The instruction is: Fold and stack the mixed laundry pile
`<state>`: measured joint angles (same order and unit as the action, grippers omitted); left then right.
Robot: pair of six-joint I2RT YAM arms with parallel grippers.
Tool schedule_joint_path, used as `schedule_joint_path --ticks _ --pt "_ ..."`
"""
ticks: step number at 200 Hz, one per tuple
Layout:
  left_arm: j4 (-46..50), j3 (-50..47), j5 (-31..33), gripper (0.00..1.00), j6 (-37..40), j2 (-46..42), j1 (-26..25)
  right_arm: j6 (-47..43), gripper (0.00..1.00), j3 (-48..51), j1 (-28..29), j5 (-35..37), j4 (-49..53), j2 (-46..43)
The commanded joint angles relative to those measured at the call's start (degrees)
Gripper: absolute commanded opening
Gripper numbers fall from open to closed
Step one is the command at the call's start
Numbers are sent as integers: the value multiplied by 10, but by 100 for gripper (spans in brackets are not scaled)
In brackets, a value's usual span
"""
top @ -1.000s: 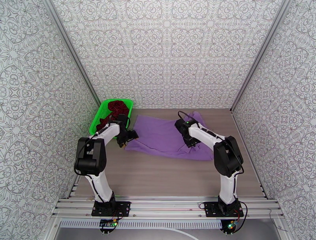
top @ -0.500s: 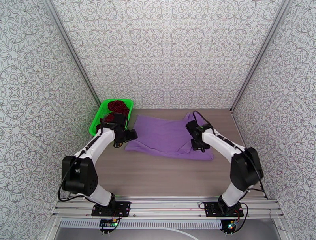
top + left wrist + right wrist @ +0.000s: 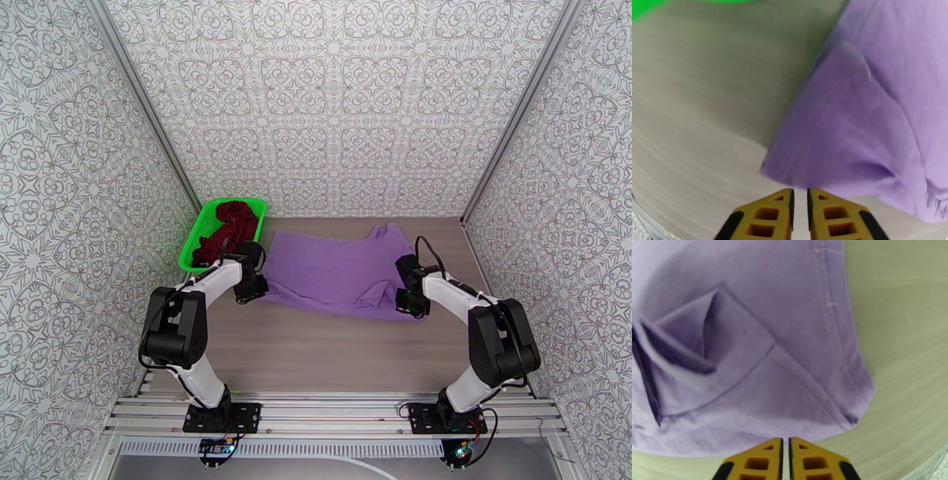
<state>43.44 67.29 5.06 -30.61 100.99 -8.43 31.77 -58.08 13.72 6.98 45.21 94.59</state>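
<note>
Jaws on both grippers are narrowed to a slit. The left gripper sits at the near left corner of the lavender T-shirt and the right gripper at its near right corner; whether either pinches cloth I cannot tell. The shirt lies spread mid-table, its long axis running left to right, with a sleeve pointing far and creased folds at its right end. A dark red speckled garment lies in the green basket, far left.

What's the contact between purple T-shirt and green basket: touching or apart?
Apart. Top view: a gap separates the purple T-shirt from the green basket; the left wrist view shows bare table between them.
</note>
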Motion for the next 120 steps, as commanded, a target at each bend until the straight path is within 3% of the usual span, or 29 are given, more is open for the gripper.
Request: schedule_joint_path --ticks 1,58,120 --pt "-36 4 31 19 -5 22 -4 14 11 19 -20 -5 -25 21" --pt "-52 -33 36 18 -9 59 -15 -7 8 13 -72 -6 -37 62" --pt "37 -82 73 18 -42 22 -96 -47 7 -45 -107 10 -23 110"
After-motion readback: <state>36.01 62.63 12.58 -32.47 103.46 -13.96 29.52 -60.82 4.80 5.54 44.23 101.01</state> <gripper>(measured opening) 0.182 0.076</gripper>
